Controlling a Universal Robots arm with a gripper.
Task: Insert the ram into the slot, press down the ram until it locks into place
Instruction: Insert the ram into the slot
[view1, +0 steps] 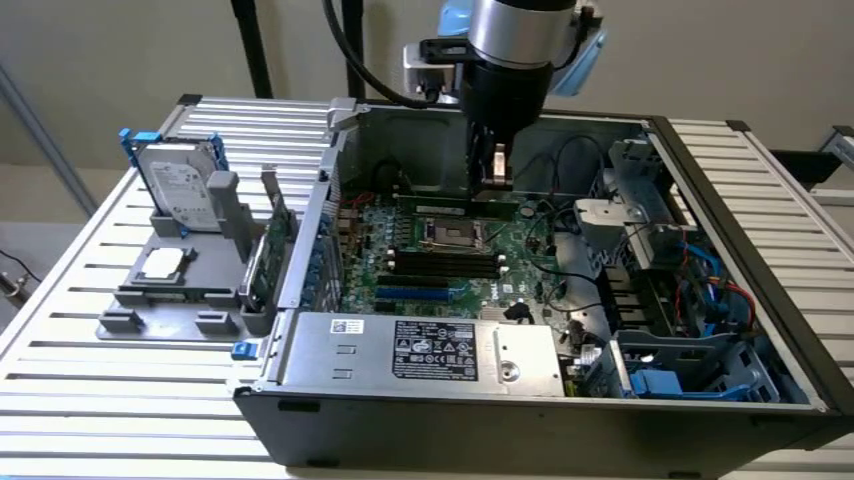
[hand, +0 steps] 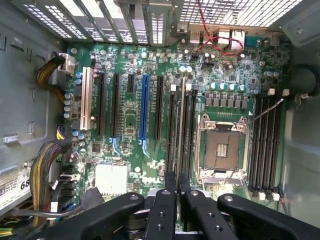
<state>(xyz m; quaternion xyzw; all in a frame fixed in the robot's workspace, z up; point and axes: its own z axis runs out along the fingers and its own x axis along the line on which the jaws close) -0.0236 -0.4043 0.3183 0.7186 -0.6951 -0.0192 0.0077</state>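
The arm reaches down into the open computer case (view1: 534, 430), near its far wall. The gripper (view1: 495, 178) has its two fingers (hand: 166, 200) drawn close together on the ram (hand: 179, 127), clamping the thin green stick, which the wrist view shows edge-on. In the exterior view the ram (view1: 447, 206) stands upright on its long edge over the slot (view1: 451, 214), on the near side of the square processor socket (view1: 447, 238). It is not yet seated.

On the motherboard (hand: 127, 125), the ram is held above a bank of long black sockets just beside the processor socket (hand: 222, 147); the sockets on both sides of it stand empty, so its faces are free. A second bank of black sockets (hand: 265, 145) lies across the processor socket, near the board's edge. The blue socket (hand: 145, 110) is well apart. Braided cables (hand: 42, 170) hug the case wall, away from the fingers.

Outside the case, toward the exterior view's left, a grey fixture (view1: 160, 300) on the slatted table (view1: 67, 350) carries a hard drive (view1: 180, 185) and an expansion card (view1: 279, 240) at its edge nearest the case.
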